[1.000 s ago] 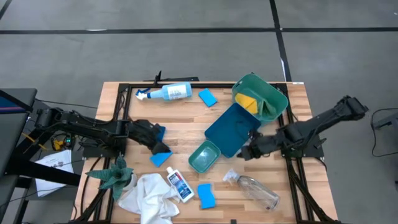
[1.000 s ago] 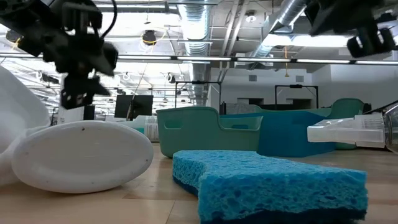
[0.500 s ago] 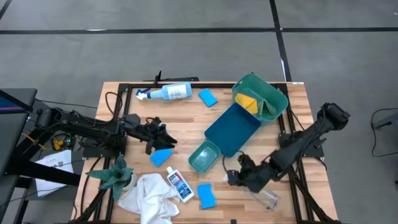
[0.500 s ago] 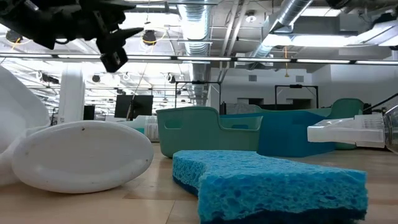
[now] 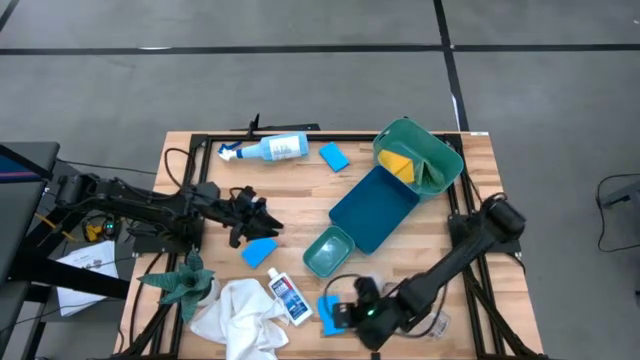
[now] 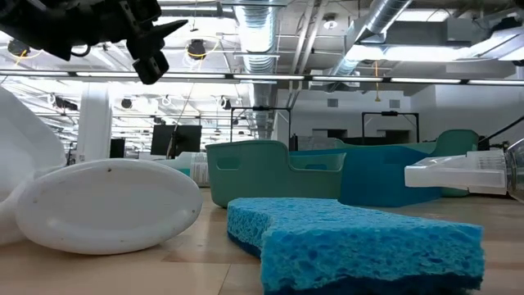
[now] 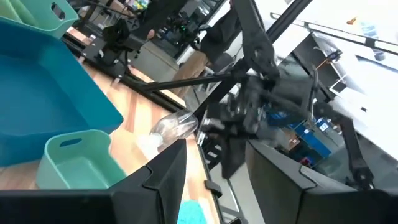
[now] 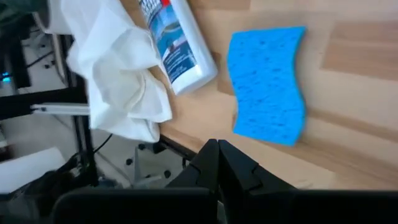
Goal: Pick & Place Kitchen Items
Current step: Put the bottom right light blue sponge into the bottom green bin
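The light wooden plank tabletop (image 5: pixel 300 195) stands on a grey concrete floor (image 5: pixel 250 90) crossed by dark straight seam lines (image 5: pixel 300 48), one running behind the tabletop and another slanting toward its far right corner. Seen level across the tabletop, the room beyond has an open ceiling of silver round ventilation ducts (image 6: pixel 262 24) and bright strip lights (image 6: pixel 393 53), above a black metal frame (image 6: pixel 254 123) and a dark monitor screen (image 6: pixel 176 139).

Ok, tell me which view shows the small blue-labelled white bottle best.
The right wrist view: the small blue-labelled white bottle lies close up, label readable as blue, beside the white cloth. The high view shows it small. The low view shows only its white base end. The left wrist view misses it.
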